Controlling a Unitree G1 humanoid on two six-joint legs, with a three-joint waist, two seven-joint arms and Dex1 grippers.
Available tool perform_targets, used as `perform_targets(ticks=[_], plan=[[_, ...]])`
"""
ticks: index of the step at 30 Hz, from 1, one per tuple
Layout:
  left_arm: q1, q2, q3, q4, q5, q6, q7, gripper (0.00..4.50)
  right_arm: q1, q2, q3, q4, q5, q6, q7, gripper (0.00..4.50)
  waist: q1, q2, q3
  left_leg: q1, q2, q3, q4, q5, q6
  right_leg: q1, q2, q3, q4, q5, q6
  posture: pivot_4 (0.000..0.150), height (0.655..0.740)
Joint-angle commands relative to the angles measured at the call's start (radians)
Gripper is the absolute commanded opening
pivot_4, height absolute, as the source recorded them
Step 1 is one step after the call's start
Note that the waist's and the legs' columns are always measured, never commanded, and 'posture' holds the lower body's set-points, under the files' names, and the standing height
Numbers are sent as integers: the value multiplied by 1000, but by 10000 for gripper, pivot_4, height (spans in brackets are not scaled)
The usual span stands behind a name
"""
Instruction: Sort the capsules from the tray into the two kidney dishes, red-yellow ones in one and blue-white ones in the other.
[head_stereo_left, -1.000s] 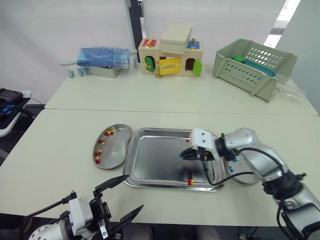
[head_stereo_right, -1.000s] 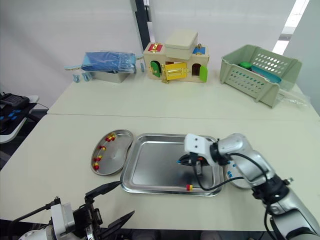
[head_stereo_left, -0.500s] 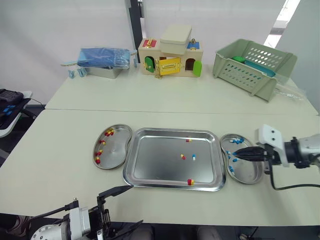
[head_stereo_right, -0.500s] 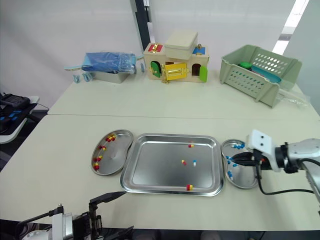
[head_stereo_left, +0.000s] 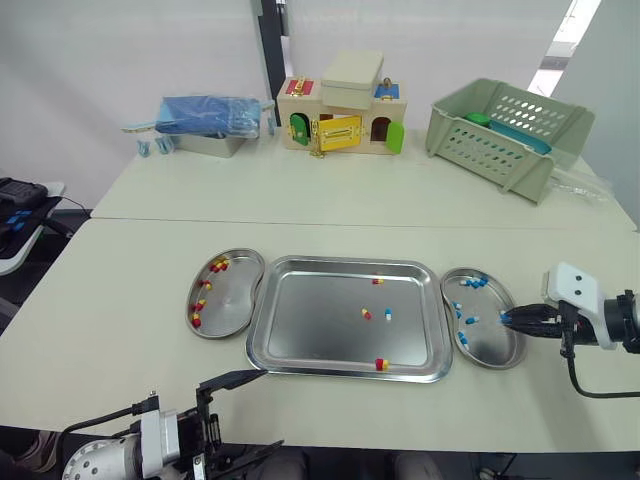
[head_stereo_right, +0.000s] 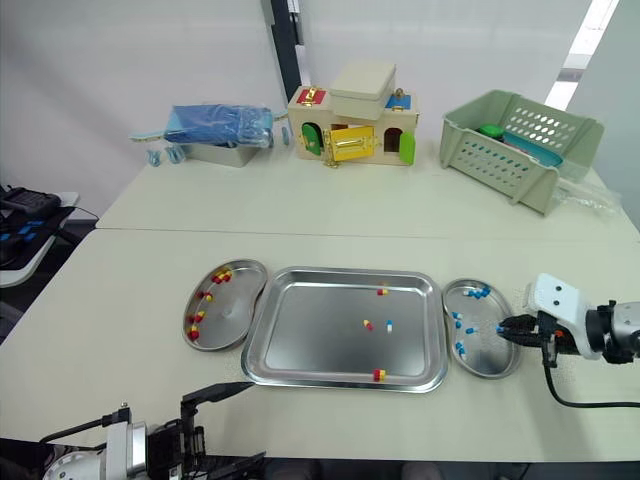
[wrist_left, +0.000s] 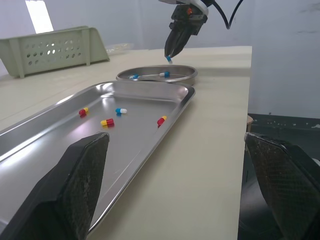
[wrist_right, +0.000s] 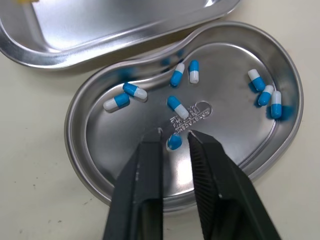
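Observation:
The steel tray (head_stereo_left: 310, 330) holds three red-yellow capsules (head_stereo_left: 366, 313) and one blue-white capsule (head_stereo_left: 387, 317). To its left, a kidney dish (head_stereo_left: 238, 292) contains several red-yellow capsules. The right kidney dish (wrist_right: 235, 145) contains several blue-white capsules. Just above that dish's right part, my right gripper (head_stereo_left: 505, 318) is opening, letting a blue-white capsule (wrist_right: 174, 142) go from its fingertips. My left gripper (head_stereo_left: 245, 415) stands open and empty near the table's front edge, left of the tray's front corner.
Along the back of the far table stand a blue bag on a metal tin (head_stereo_left: 207, 115), a wooden toy house (head_stereo_left: 342, 105) and a green basket (head_stereo_left: 505, 125). A seam runs between the two tables behind the dishes.
My right gripper carried a blue-white capsule out of the tray's middle and rightwards over the right kidney dish. The left gripper has barely shifted.

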Motion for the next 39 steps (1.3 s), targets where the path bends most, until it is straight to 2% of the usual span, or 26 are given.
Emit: perform_targets(ticks=[1,6,9,10,16,22,28,34,39], plan=[[20,0,11,-25,-9,-8,14,45000,0,-19,-19,1,8,-21,7,19001,0,0,0,0,0,0,0,0,0,0,0,0,0,0,0,1500,7400],[26,5,13,-45,-5,0,37,45000,-8,-24,-27,16,13,-26,18,32717,1,0,0,0,0,0,0,0,0,0,0,0,0,0,0,1500,7400],[20,5,15,-59,1,15,68,45000,-11,-19,-54,27,31,-24,18,43069,1,0,0,0,0,0,0,0,0,0,0,0,0,0,0,1500,7400],[17,7,16,-62,3,17,76,45000,-8,-18,-65,31,37,-24,19,44672,1,0,0,0,0,0,0,0,0,0,0,0,0,0,0,1500,7400],[-14,42,112,-91,0,152,244,45000,57,-18,-202,79,88,-32,46,44672,3,-1,0,0,0,-1,0,0,0,1,0,-1,0,0,0,1500,7400],[5,202,320,33,-7,319,291,45000,134,4,-294,254,81,-164,80,44672,-2,-1,1,1,0,0,0,0,0,1,0,0,0,0,0,1500,7400],[-46,345,461,233,67,421,335,45000,162,26,-309,378,73,-287,68,44672,-4,-1,1,2,0,0,-1,0,0,1,0,0,0,0,0,1500,7400],[-207,446,467,484,153,367,317,45000,144,94,-279,427,87,-336,30,44672,-4,0,1,2,0,0,-1,0,0,1,0,0,0,0,0,1500,7400],[-287,498,435,584,205,386,289,45000,153,109,-287,408,93,-339,15,44672,-11,0,1,2,0,1,-2,0,0,0,0,0,1,0,0,1500,7400]])
